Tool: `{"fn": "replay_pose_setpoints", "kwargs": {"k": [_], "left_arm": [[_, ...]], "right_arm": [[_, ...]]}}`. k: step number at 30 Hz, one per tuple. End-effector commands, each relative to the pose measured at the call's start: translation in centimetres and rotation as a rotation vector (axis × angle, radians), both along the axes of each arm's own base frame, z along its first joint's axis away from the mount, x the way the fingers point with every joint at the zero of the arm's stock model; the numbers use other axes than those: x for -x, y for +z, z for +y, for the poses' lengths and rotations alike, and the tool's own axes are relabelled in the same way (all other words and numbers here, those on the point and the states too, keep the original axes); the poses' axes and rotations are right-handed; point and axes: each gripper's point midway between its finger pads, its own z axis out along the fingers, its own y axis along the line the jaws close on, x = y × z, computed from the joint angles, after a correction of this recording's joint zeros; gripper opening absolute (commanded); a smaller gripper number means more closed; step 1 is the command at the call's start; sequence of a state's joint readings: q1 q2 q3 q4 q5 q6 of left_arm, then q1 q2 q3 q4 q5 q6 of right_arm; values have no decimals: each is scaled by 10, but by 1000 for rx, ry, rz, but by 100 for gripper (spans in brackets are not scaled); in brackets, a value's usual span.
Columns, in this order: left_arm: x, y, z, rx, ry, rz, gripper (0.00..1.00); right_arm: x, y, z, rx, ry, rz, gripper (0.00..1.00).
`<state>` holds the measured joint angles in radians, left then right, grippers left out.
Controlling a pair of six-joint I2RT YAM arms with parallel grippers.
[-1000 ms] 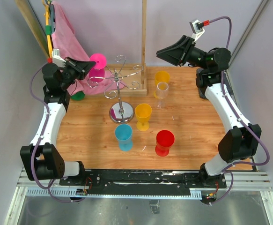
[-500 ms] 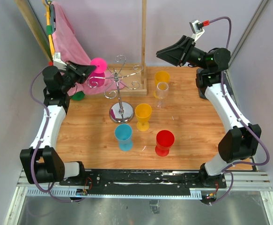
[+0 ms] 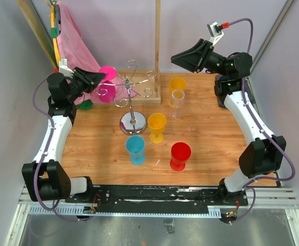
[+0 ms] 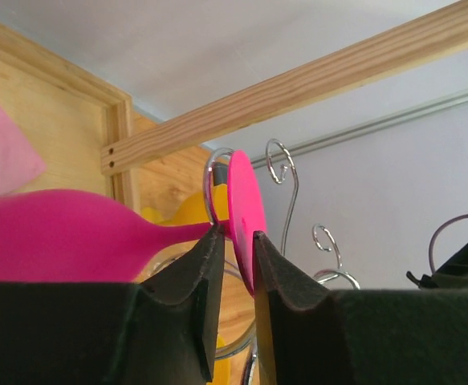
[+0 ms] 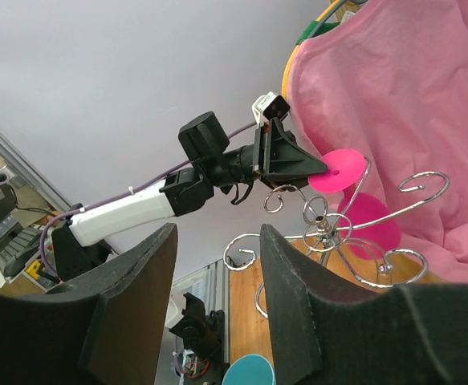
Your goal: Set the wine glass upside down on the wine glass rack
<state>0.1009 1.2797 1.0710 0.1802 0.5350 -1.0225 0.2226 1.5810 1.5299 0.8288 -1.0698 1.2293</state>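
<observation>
Pink wine glass point(image 3: 107, 94), being released by left gripper point(image 3: 99, 77), has been lowered and shifted toward a curled arm of the wine glass rack point(image 3: 133, 123).

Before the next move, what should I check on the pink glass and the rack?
1. Left tool opening around the pink wine glass stem: ok.
2. Glass inverted, foot above bowl: ok.
3. Foot level with a curled arm of the wine glass rack: ok.
4. Stem seated inside that curl: cannot tell.
5. Right tool open, away from the rack: ok.
</observation>
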Motion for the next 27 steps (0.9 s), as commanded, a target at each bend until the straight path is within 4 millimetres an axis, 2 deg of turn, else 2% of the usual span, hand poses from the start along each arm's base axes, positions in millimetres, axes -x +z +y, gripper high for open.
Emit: {"fn": "replay_pose_setpoints", "kwargs": {"k": [1, 4, 8, 14, 20, 27], "left_arm": [[2, -12, 5, -30, 16, 44, 30], [3, -13, 6, -41, 24, 46, 40], [5, -10, 9, -65, 42, 45, 42], [11, -1, 19, -139, 87, 42, 51], [25, 23, 27, -192, 130, -8, 53], [38, 47, 30, -231, 158, -53, 55]], "right_arm": [[9, 7, 0, -3, 2, -46, 47], [9, 7, 0, -2, 3, -46, 48], [9, 7, 0, -3, 2, -47, 48], [4, -1, 1, 24, -14, -39, 50], [-23, -29, 0, 154, -125, 40, 50], [-61, -69, -22, 399, -371, 95, 50]]}}
